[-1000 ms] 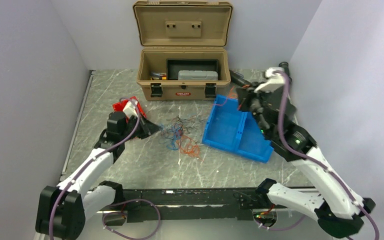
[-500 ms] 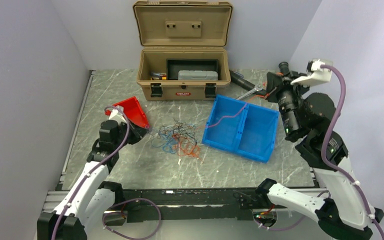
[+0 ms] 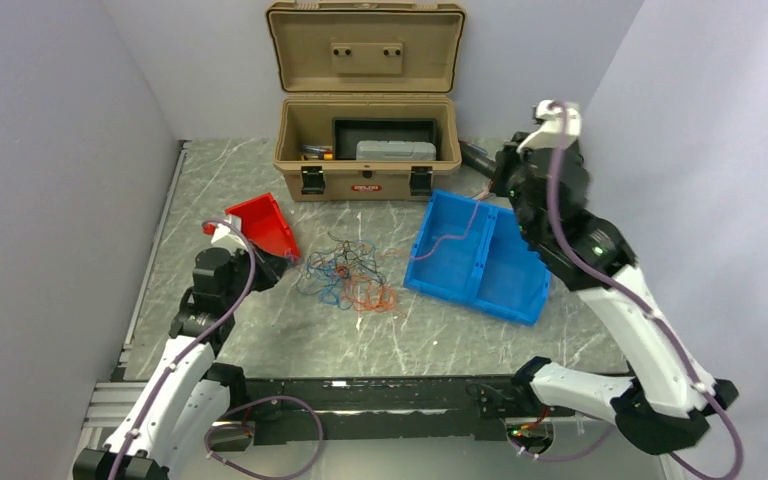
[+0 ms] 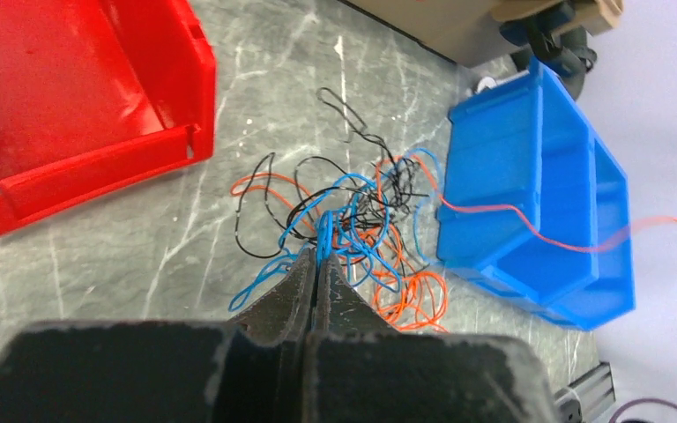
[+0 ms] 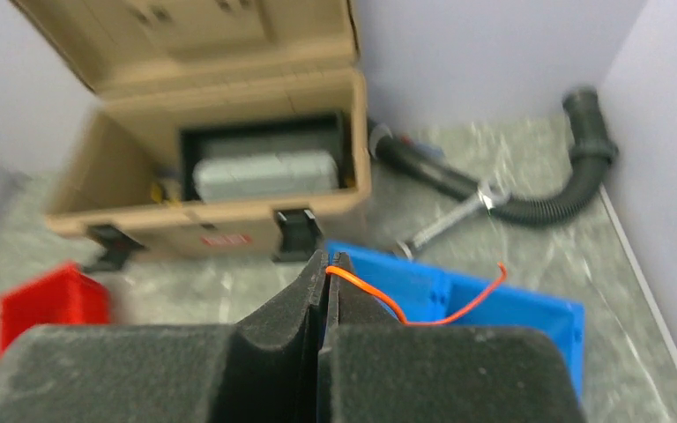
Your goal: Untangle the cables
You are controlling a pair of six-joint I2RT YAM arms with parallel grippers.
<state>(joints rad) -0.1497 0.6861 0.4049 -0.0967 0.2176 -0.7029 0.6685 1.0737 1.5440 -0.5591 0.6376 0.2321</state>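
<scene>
The cables [image 3: 348,275] lie as a small tangle of blue, orange and black wires on the marble table between the red bin and the blue bin. In the left wrist view the tangle [image 4: 353,225] spreads just ahead of my left gripper [image 4: 319,257], which is shut on a blue strand at the tangle's near edge. My left gripper [image 3: 288,265] sits at the tangle's left side. My right gripper [image 3: 495,187] is raised over the blue bin's far edge and is shut on an orange wire [image 5: 458,308]. That orange wire [image 3: 447,237] runs slack across the bin back to the tangle.
An open tan toolbox [image 3: 365,150] stands at the back. The red bin [image 3: 265,222] is left of the tangle and the blue two-part bin [image 3: 500,285] right of it. A black corrugated hose [image 5: 538,207] and a wrench [image 5: 450,225] lie behind the blue bin.
My right gripper swung out to the far right with the orange wire, then came back over the blue bin's far edge. My left gripper drew back left a little, and the tangle shifted with it.
</scene>
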